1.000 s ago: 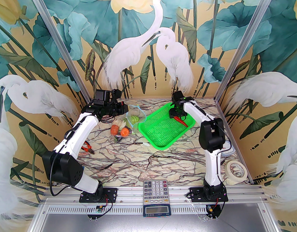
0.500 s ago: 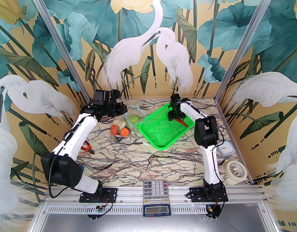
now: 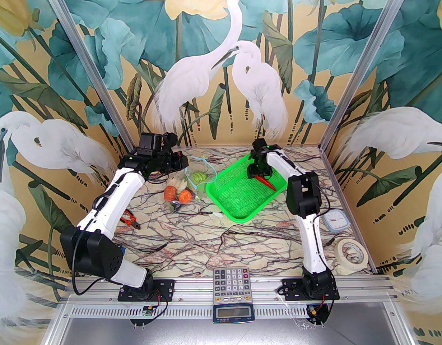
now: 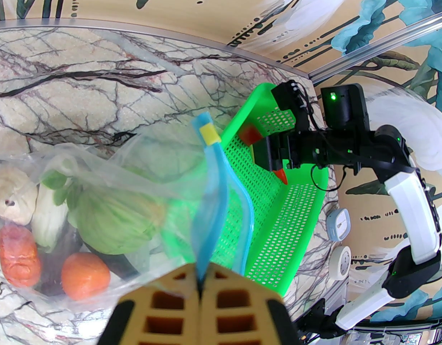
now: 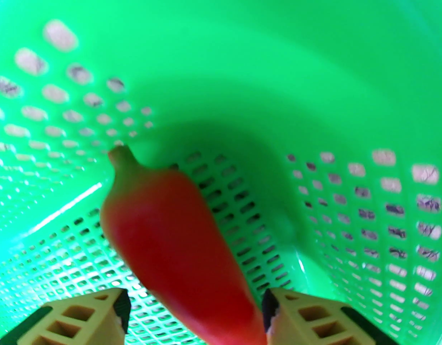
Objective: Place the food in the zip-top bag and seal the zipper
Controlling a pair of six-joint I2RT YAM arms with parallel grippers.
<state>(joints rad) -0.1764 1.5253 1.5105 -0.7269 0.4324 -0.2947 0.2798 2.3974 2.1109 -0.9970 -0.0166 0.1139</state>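
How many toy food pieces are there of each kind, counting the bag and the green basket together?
Orange-red tomatoes: 2
Green cabbage: 1
White-green napa cabbage: 1
Pale bulb: 1
Dark eggplant: 1
Red chili: 1
Total: 7

Green perforated plastic basket (image 3: 238, 199) walls hem the right gripper (image 5: 195, 309) (fingers spread); a clear floppy zip-top bag (image 4: 159, 178) stands just beside the basket's left rim; veined marble tabletop (image 3: 206, 239) nearer the bases lies open.

clear floppy plastic bag (image 4: 109, 167), perforated plastic basket (image 3: 238, 196)
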